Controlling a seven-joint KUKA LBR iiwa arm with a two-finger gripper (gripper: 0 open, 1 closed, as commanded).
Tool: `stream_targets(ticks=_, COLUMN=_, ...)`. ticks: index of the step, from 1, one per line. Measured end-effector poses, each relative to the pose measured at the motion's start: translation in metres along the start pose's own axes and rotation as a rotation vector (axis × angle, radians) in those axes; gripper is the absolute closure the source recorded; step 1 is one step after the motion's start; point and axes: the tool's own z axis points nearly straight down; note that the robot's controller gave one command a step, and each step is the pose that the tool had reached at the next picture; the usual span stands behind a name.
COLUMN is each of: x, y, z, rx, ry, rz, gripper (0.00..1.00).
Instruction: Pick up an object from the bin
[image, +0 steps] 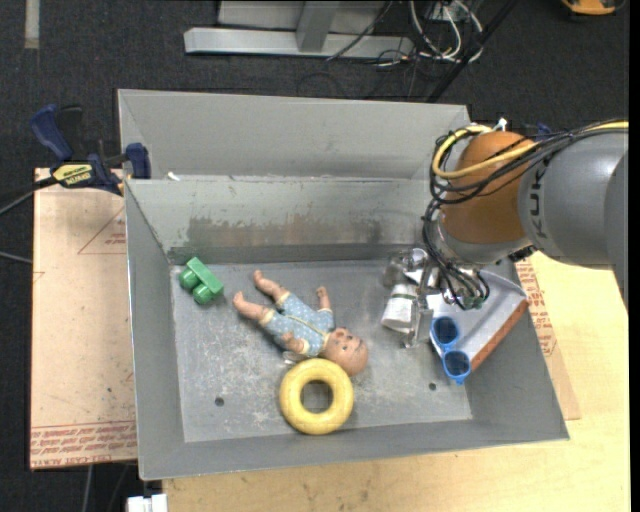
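Camera view looks down on a grey metal bin with sloping walls. Near the middle of its floor lies the landmark for everything else: a small plastic baby doll in a pale blue patterned romper, set diagonally with bare legs toward the upper left and head toward the lower right. Well to the right of the doll and higher up, the grey robot arm comes in over the bin's right wall, with a rounded orange cover and yellow and black cables looped at its wrist. Far right of the doll, against the right wall, a flat white piece with an orange edge lies slanted. Just below the doll's head, close against it, rests a yellow plastic ring shaped like a doughnut. Right of the doll's head, a pair of blue toy sunglasses lies, touching the white piece. The silver metal gripper hangs between the doll's head and those blue sunglasses, just beside the sunglasses and apart from the doll, low over bare floor. Whether it is spread or pressed together cannot be told from this angle. The blue sunglasses are the thing nearest to it. Up and to the left of the doll's feet, near the left wall, sits a small green plastic block.
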Motion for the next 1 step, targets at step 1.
stream_targets(ticks=1, x=-0.0078, y=0.0133, z=-0.0023, rx=-0.006, ry=-0.012, rz=-0.055, gripper=1.0)
